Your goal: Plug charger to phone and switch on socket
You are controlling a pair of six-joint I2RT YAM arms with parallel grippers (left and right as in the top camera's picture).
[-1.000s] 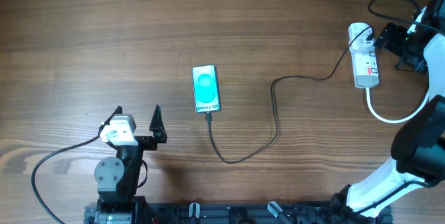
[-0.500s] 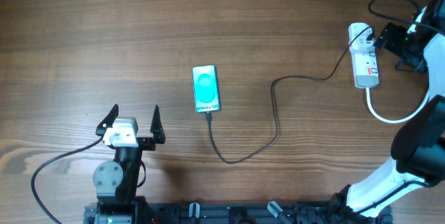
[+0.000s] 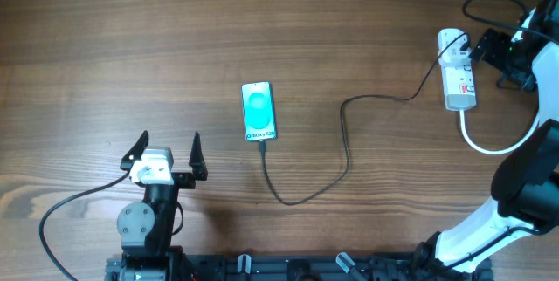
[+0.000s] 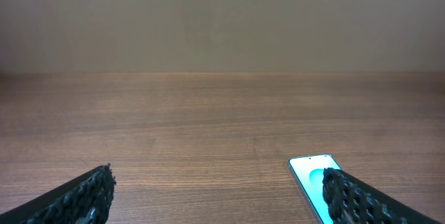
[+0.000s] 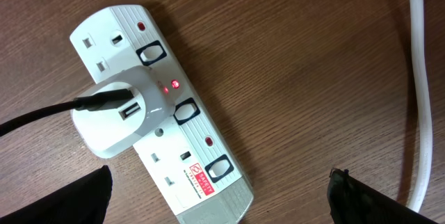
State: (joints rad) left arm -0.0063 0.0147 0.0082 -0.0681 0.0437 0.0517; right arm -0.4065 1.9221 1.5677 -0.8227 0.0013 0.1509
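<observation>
The phone [image 3: 258, 111] lies face up at the table's middle, its teal screen lit; it also shows in the left wrist view [image 4: 309, 175]. The black charger cable [image 3: 342, 141] meets the phone's bottom edge, loops right and runs to the white socket strip [image 3: 458, 76]. In the right wrist view the cable [image 5: 42, 116] enters a white adapter [image 5: 115, 120] plugged into the strip [image 5: 167, 154], and one red light [image 5: 174, 85] is lit. My left gripper [image 3: 166, 152] is open and empty, left of and nearer than the phone. My right gripper [image 3: 500, 54] is open over the strip's right side.
The strip's thick white cord [image 3: 476, 141] curves off under the right forearm and shows at the right edge of the right wrist view [image 5: 417, 78]. A black cable [image 3: 61, 207] trails from the left arm. The rest is bare wooden table [image 3: 131, 45].
My left gripper has turned slightly in place near the front of the table. The phone, cable, socket and right gripper have not moved.
</observation>
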